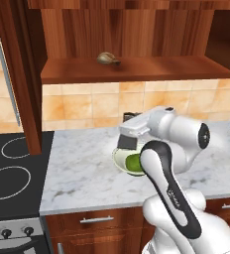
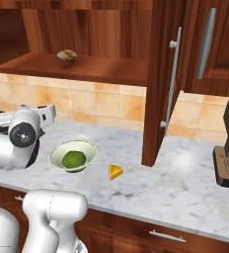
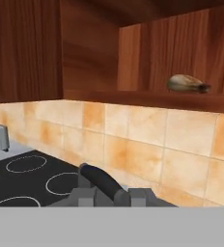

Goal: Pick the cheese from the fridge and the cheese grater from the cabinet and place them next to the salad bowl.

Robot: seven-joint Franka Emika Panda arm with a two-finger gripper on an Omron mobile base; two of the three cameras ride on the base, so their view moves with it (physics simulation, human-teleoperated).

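Cheese grater (image 3: 102,185) gripped by gripper (image 3: 113,198), beside salad bowl (image 2: 73,154).

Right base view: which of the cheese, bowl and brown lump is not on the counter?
The brown lump: it sits on the cabinet shelf, while the cheese and bowl rest on the marble counter below.

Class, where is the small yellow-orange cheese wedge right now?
In the right base view, the small yellow-orange cheese wedge lies on the white marble counter, just right of the pale cream-green salad bowl.
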